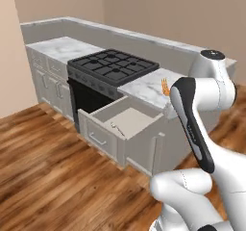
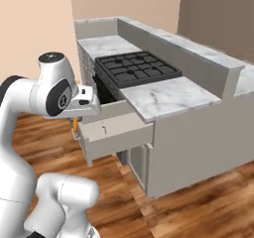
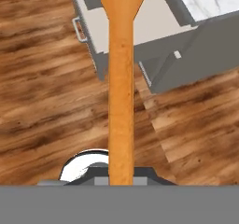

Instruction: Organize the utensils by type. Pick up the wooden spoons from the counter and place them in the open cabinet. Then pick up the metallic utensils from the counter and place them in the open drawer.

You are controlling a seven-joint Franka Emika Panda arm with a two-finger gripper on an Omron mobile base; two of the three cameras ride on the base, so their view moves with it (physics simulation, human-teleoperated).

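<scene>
My gripper (image 3: 121, 177) is shut on the orange fork (image 3: 121, 101), whose handle runs straight up the hand view and widens over the open drawer (image 3: 151, 22). The fork's tines (image 1: 165, 86) peek out beside my arm, and a bit of its orange (image 2: 74, 125) shows under the hand, just left of the drawer (image 2: 116, 133). A small silver utensil (image 1: 116, 128) lies on the drawer's floor (image 1: 132, 119). The white marble counter (image 1: 146, 88) sits above the drawer. The wooden spoons are out of view.
A black gas stove (image 1: 113, 66) stands left of the drawer, with more counter (image 1: 62, 48) beyond it. A raised grey ledge (image 2: 198, 53) backs the worktop (image 2: 168, 98). Wooden floor (image 3: 46, 101) lies in front of the pulled-out drawer.
</scene>
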